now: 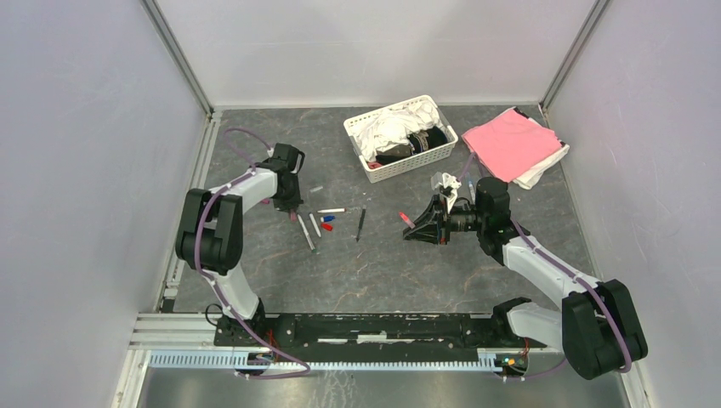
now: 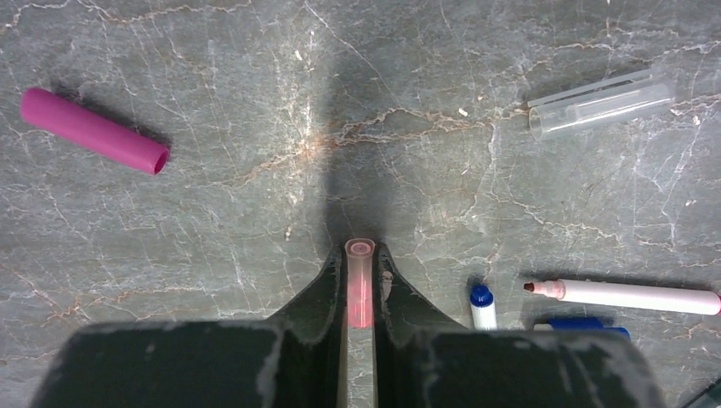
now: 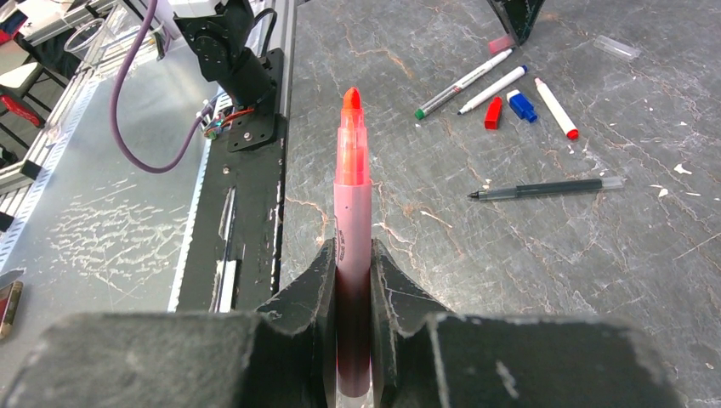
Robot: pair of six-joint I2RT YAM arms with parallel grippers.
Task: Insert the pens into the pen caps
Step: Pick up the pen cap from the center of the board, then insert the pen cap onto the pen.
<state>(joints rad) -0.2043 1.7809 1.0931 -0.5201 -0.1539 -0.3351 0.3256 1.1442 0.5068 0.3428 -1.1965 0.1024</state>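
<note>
The left claw (image 2: 360,252) was closed narrowly on a small pink cap (image 2: 360,293). The cap sat between the two fingers, with its open mouth pointing forward past the fingertips. I could not tell if it touched the grey table (image 2: 255,212). Ahead of this claw and to its left lay a magenta cap (image 2: 93,130), and ahead and to its right lay a clear cap (image 2: 599,104). Just beside its right finger were a blue-tipped pen (image 2: 483,306), then a blue cap (image 2: 582,324) and a white pen with a red tip (image 2: 625,295).

The right claw (image 3: 353,251) was clamped on the barrel of a pinkish pen (image 3: 351,161). The orange-red tip of this pen stuck out well in front of the fingertips. Ahead of this claw and to its right, a dark pen (image 3: 548,188) lay on the table. Farther ahead lay a red cap (image 3: 493,113) and a green-tipped pen (image 3: 463,83). On the right side of this claw, well apart from it, stood a white basket (image 1: 400,136) and beside it lay a pink cloth (image 1: 510,143).
</note>
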